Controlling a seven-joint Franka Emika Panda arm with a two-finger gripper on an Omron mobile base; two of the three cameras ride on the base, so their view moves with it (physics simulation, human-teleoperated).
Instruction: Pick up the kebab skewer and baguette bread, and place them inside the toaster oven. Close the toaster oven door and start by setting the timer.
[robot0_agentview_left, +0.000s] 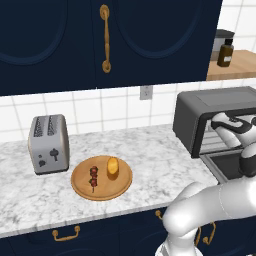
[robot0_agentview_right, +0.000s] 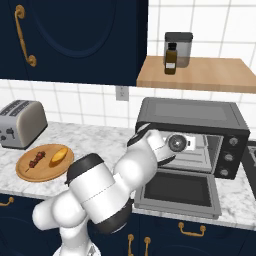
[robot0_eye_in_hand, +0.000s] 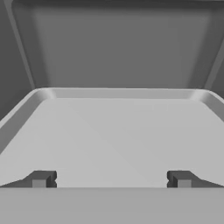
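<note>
The kebab skewer (robot0_agentview_left: 93, 178) (robot0_agentview_right: 36, 161) and the golden baguette bread (robot0_agentview_left: 113, 166) (robot0_agentview_right: 58, 156) lie side by side on a round wooden plate (robot0_agentview_left: 120, 186) (robot0_agentview_right: 30, 175) on the counter. To the right stands the dark grey toaster oven (robot0_agentview_left: 215, 107) (robot0_agentview_right: 200, 115), its door (robot0_agentview_left: 227, 164) (robot0_agentview_right: 180, 192) dropped flat open. My hand is at the oven mouth, pointing inside. In the hand view my gripper (robot0_eye_in_hand: 112, 179) is open and empty over the oven's pale floor, far from the plate.
A silver two-slot toaster (robot0_agentview_left: 48, 144) (robot0_agentview_right: 20, 122) stands left of the plate. Above the oven, a wooden shelf (robot0_agentview_right: 210, 75) carries a brown bottle (robot0_agentview_right: 171, 59) and a dark canister (robot0_agentview_right: 178, 42). Dark blue cabinets hang over the counter.
</note>
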